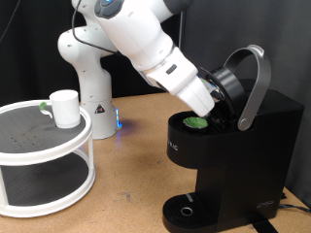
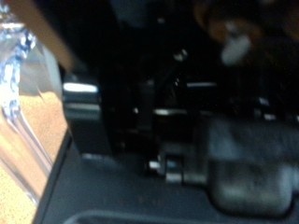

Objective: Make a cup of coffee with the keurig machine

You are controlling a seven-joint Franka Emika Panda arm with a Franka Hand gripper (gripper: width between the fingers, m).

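Note:
The black keurig machine (image 1: 264, 146) stands at the exterior view's right with its lid and grey curved handle (image 1: 256, 83) raised. A green-topped pod (image 1: 195, 123) sits in the open pod chamber. My gripper (image 1: 220, 109) is low inside the open lid, just beside and above the pod; its fingers are hidden by the hand. The white cup (image 1: 65, 107) stands empty-looking on the top of a white round shelf, far from the machine. The wrist view shows mostly dark, blurred parts of the machine (image 2: 177, 140).
The white two-tier round shelf (image 1: 29, 146) fills the exterior view's left. The arm's base (image 1: 89, 92) stands behind it on the wooden table (image 1: 131, 165). The machine's round drip tray (image 1: 185, 211) holds nothing.

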